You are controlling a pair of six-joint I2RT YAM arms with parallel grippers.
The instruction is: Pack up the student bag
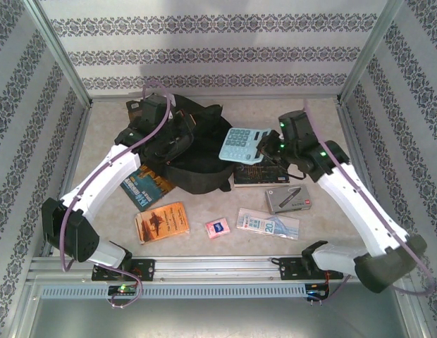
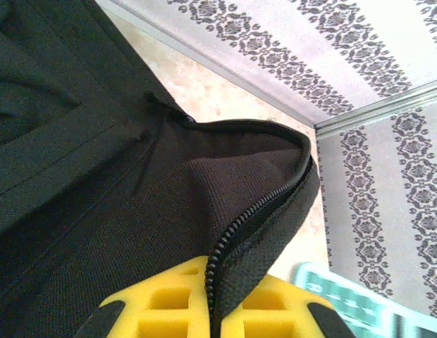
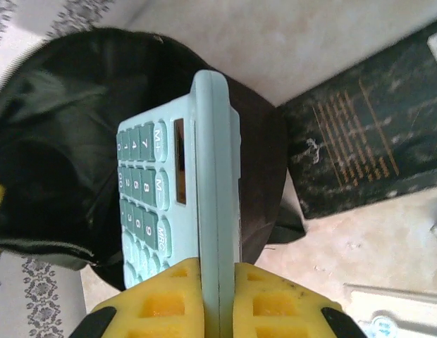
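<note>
Two tools, both closed on something. My left wrist view shows the left tool (image 2: 213,310) pinching the zippered rim of the backpack (image 1: 197,176), a grip the overhead view does not resolve. My right wrist view shows the right tool (image 3: 218,306) clamping a pale blue calculator (image 3: 204,176) on edge before the backpack's open mouth, with a dark book (image 3: 359,148) beside it. From overhead, I see the backpack at the far middle of the desk (image 1: 225,204).

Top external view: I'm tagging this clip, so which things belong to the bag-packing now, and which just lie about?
In use: black backpack, calculator, left hand, right hand.
Lying about: blue book, orange book, dark book, grey box, pink packet, banknote-print item.
</note>
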